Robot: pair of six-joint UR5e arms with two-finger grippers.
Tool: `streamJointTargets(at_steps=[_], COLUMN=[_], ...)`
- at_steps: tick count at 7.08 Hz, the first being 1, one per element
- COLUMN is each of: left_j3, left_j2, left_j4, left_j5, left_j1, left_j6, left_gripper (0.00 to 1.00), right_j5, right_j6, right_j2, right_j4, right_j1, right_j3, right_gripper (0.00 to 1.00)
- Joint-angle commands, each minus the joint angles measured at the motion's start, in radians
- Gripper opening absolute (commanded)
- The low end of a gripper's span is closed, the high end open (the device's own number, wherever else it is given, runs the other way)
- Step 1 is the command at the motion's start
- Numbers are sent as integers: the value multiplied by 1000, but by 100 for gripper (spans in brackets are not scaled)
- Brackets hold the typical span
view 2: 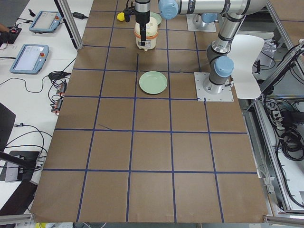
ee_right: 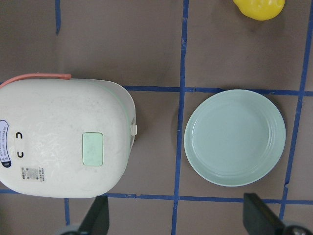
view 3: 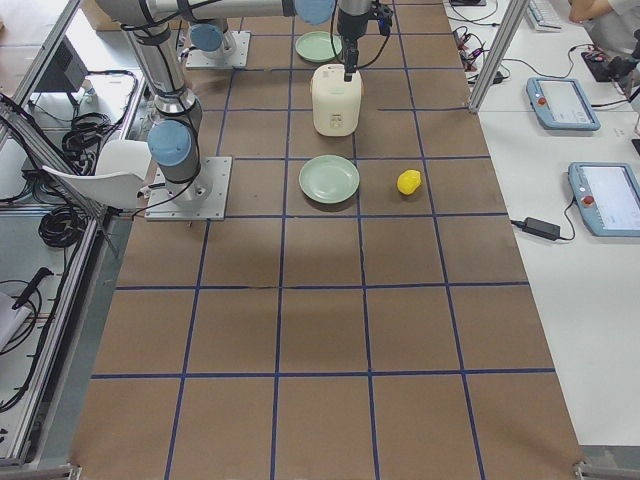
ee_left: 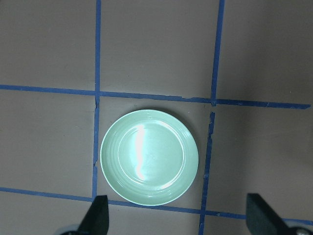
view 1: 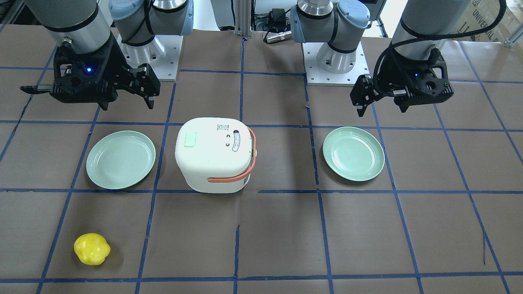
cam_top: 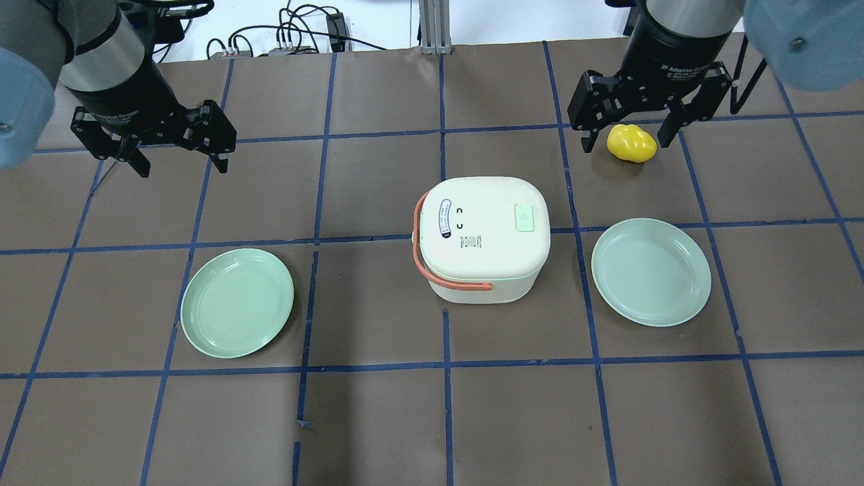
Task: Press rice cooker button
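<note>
Overhead exterior — shut rice cooker (cam_top: 482,236) between 2 plates (cam_top: 237,302) (cam_top: 651,271).

A brown table (cam_top: 378,418) carries a grid of blue tape lines. On it lie two pale green plates, well apart: the left plate (cam_top: 237,303) on the robot's left side and the right plate (cam_top: 651,271) on its right side. A yellow lumpy object (cam_top: 631,143) sits near the right plate, on the side away from the robot, not touching it.
</note>
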Motion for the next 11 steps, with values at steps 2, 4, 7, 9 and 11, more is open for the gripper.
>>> streamJointTargets(at_steps=[2, 4, 7, 9, 11], left_j3=[0, 0, 0, 0, 0], left_j2=[0, 0, 0, 0, 0], left_j4=[0, 0, 0, 0, 0], left_j5=[0, 0, 0, 0, 0], left_j1=[0, 0, 0, 0, 0], left_j6=[0, 0, 0, 0, 0], left_gripper=[100, 100, 100, 100, 100], right_j5=[0, -2, 1, 3, 12], right_j6=[1, 3, 27, 27, 56], right_j2=[3, 3, 1, 1, -2], right_j4=[-1, 0, 2, 3, 6], right_j1=[-1, -1, 0, 2, 16], right_j3=[-11, -12, -9, -11, -8], right_gripper=[99, 99, 92, 92, 54])
